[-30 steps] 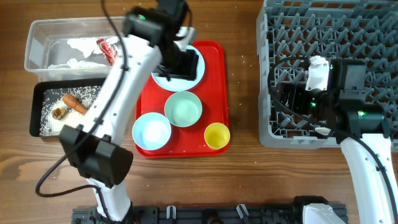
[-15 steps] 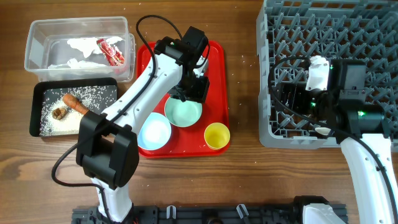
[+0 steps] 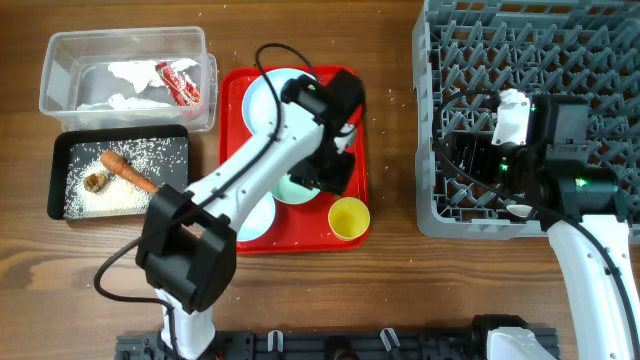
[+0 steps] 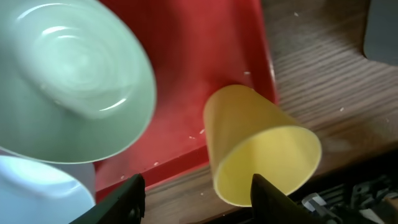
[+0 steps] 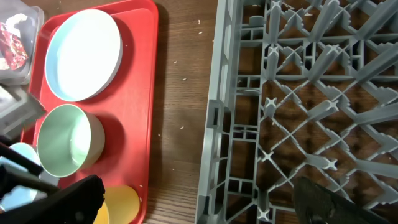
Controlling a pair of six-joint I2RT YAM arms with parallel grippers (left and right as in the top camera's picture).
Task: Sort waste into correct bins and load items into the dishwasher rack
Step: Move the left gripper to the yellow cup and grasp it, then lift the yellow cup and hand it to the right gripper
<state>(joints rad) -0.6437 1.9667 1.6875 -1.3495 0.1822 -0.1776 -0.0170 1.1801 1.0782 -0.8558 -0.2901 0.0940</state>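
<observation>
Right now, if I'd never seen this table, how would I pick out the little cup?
Find the flat red tray left of the big grey rack. The yellow cup stands upright in the tray's lower right corner, seen from overhead. It is the only yellow thing there, and smaller than the mint bowl beside it.

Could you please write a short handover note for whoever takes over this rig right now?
Left tool: open, holding nothing, low over the red tray, right at the yellow cup.
Right tool: wide open, empty, above the dishwasher rack.
Done: tissue and red wrapper lie in the clear tub. The carrot piece, brown lump and rice are in the black tray.
Left: plate, mint bowl, blue bowl and the cup all sit on the red tray; none is in the rack yet.
</observation>
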